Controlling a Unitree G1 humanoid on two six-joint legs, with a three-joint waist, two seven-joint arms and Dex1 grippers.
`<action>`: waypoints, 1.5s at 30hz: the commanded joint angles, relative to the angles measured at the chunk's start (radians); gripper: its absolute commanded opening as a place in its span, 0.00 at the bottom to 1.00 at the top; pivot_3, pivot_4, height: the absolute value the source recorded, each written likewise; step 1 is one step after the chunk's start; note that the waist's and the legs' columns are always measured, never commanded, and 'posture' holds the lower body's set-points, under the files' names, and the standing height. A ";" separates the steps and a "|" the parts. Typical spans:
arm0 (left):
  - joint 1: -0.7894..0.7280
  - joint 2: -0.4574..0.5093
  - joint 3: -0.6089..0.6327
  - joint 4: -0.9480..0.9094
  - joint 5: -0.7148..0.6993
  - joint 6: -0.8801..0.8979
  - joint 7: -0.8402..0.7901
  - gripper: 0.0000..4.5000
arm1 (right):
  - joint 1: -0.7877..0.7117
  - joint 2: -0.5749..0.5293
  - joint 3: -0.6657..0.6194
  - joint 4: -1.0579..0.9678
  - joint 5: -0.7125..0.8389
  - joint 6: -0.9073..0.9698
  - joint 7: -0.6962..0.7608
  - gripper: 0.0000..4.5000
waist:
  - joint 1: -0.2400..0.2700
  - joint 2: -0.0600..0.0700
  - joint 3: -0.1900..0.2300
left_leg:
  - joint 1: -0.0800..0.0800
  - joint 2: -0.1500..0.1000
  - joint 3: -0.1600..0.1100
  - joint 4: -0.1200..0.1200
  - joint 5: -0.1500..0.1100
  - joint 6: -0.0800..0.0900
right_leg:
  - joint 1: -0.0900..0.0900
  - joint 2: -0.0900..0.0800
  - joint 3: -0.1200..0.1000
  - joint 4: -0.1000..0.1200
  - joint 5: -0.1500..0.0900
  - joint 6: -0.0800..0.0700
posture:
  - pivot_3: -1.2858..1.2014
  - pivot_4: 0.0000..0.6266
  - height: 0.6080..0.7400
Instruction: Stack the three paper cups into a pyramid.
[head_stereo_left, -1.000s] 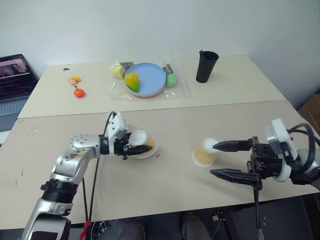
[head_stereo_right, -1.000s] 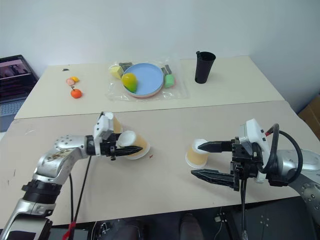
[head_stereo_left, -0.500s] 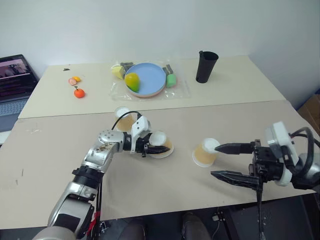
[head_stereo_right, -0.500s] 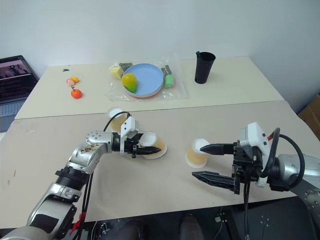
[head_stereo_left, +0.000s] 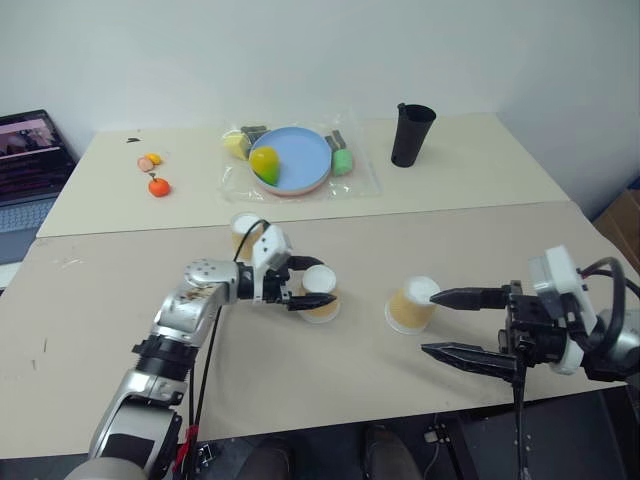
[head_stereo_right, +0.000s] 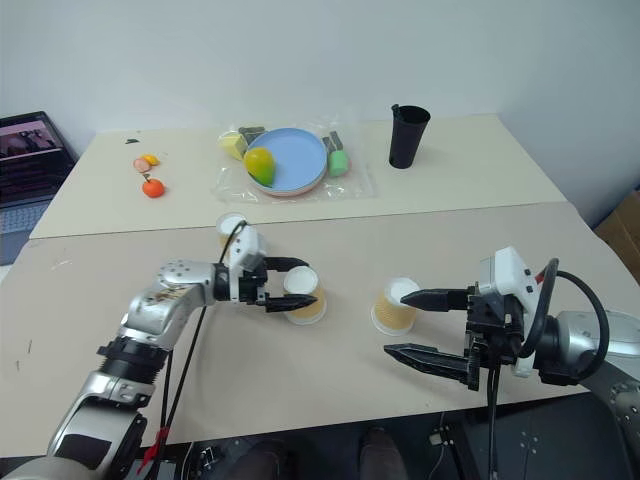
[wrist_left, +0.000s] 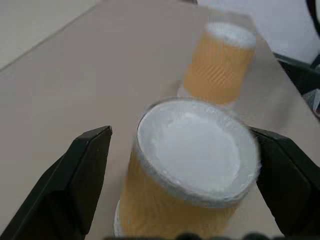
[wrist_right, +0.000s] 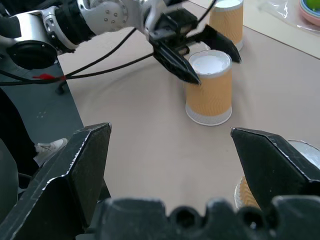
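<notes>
Our left gripper (head_stereo_left: 312, 281) stood wide, one black finger on either side of the middle cup (head_stereo_left: 320, 292) with a gap showing on one side only, so it bracketed that cup without gripping it. In the left wrist view the cup (wrist_left: 192, 170) sat upside down, white base uppermost, on the tan table (head_stereo_left: 330, 370), between the two fingers (wrist_left: 85, 165).

Our right gripper (head_stereo_left: 452, 324) also stood wide and held nothing, pointing across towards our left arm. Its upper finger reached beside the white top of the right cup (head_stereo_left: 412, 304), but we could not tell whether it touched. That cup stood inverted too, well apart from the middle one.

The third cup (head_stereo_left: 245, 232) stood upside down just behind our left wrist, near the seam where the near table met the far table (head_stereo_left: 480, 165). In the right wrist view it (wrist_right: 227, 22) appeared beyond the middle cup (wrist_right: 210, 87), with our left gripper (wrist_right: 200, 55) spread around the latter.

So all three paper cups sat singly on the near table in a loose row, none resting on another, and no pyramid stood yet.

On the far table we saw a blue plate (head_stereo_left: 300, 160) on clear plastic with a yellow-green fruit (head_stereo_left: 264, 162) on it, a tall black cup (head_stereo_left: 412, 133), and some small orange pieces (head_stereo_left: 156, 183). A laptop (head_stereo_left: 30, 165) sat at the left edge.
</notes>
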 joint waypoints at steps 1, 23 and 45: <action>0.074 0.054 0.097 -0.180 -0.086 0.066 0.037 0.98 | -0.029 -0.023 -0.044 0.011 0.022 -0.007 0.025 1.00 | -0.002 0.000 0.000 | 0.000 0.000 0.000 0.000 0.000 0.000 | 0.000 0.000 0.000 0.000 0.000 0.000 | 0.52 0.24 0.96; 0.202 0.055 0.286 -0.072 0.004 -0.154 0.362 0.98 | -0.231 0.108 0.055 0.075 -0.028 -0.056 -0.108 1.00 | 0.011 0.000 0.000 | 0.000 -0.001 0.000 0.000 0.000 -0.001 | 0.000 -0.001 -0.001 0.000 0.000 0.000 | 0.52 0.24 0.96; 0.016 -0.039 0.214 0.193 0.115 -0.317 0.438 0.98 | -0.121 0.114 -0.017 0.010 0.013 -0.052 -0.169 1.00 | 0.010 0.000 0.000 | 0.000 -0.001 0.000 0.000 0.000 -0.001 | 0.000 -0.001 -0.001 -0.001 0.000 0.000 | 0.52 0.24 0.96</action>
